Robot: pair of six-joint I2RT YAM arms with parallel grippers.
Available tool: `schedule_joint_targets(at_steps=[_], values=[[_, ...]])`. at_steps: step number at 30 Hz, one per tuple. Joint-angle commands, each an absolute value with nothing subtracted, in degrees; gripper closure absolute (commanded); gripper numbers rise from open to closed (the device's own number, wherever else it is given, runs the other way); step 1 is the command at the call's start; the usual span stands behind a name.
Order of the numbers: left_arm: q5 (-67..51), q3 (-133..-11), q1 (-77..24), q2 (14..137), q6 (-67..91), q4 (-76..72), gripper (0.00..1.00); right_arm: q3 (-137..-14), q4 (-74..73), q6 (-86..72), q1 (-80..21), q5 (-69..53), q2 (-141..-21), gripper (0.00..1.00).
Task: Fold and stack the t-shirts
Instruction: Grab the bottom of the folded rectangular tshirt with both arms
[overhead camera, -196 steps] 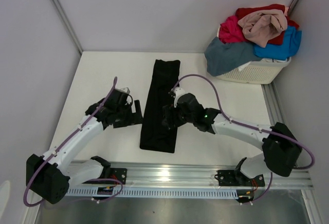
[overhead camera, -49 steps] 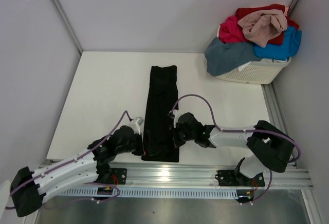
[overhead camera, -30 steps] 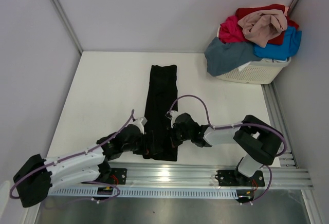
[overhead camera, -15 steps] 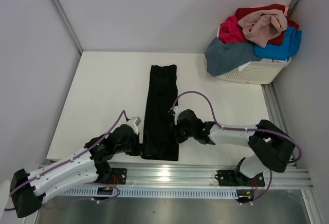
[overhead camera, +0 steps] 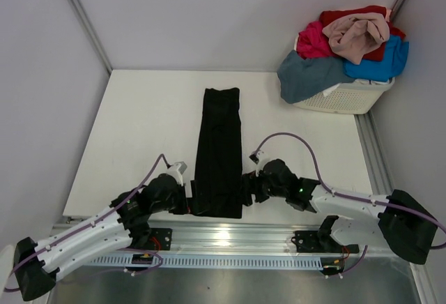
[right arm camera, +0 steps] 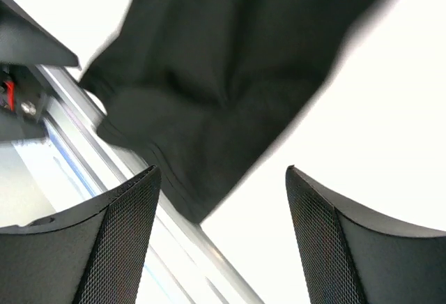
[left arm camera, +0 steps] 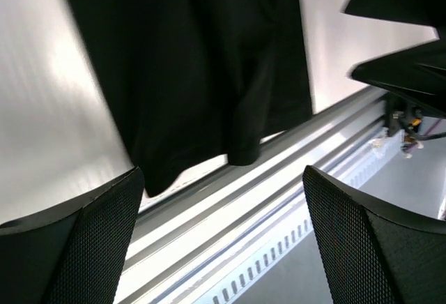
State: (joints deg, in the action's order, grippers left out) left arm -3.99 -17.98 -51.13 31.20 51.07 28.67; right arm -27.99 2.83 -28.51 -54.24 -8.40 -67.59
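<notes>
Left gripper (left arm camera: pixel 221 170) and right gripper (right arm camera: pixel 221 168) gaped empty; the limp, light black t-shirt (overhead camera: pixel 219 150) seemed best pinched at the hem corners just ahead.

Both arms low and extended, left end effector (overhead camera: pixel 185 201) fingers spread, right end effector (overhead camera: pixel 249 187) likewise.

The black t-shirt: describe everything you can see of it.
The black t-shirt is folded into a long narrow strip, lying flat on the white table, running from far to near. Soft matte cloth, lightly creased. Its near end reaches the table's near edge. The left gripper and right gripper flank that end, both open, holding nothing.
</notes>
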Motion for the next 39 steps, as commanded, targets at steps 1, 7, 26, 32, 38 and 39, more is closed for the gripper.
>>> schedule_joint_targets(at_steps=[1, 7, 26, 32, 38, 39], values=[[-2.55, -16.26, -50.89, 32.25, 53.61, 27.95, 0.01, -23.05, 3.43, -34.18, -54.05, -7.47, -63.12, 0.24], [-1.75, -12.67, -50.89, 31.55, 55.81, 27.25, 0.01, -17.68, 5.17, -38.13, -54.05, -7.82, -59.68, 0.24], [-7.82, -4.75, -50.89, 34.28, 57.65, 13.71, 0.08, -6.50, 27.07, -54.31, -56.95, -9.67, -65.65, 0.51], [-8.61, -4.75, -50.89, 32.26, 57.74, 16.52, 0.11, -7.47, 29.79, -55.11, -58.01, -10.45, -69.87, 0.68], [-9.31, -5.18, -50.89, 35.67, 56.95, 14.24, 0.13, -10.01, 32.43, -53.88, -58.53, -10.99, -75.58, 0.68], [-9.49, -5.36, -50.89, 37.60, 56.69, 13.11, 0.14, -10.45, 32.52, -53.62, -58.54, -10.99, -76.11, 0.67]])
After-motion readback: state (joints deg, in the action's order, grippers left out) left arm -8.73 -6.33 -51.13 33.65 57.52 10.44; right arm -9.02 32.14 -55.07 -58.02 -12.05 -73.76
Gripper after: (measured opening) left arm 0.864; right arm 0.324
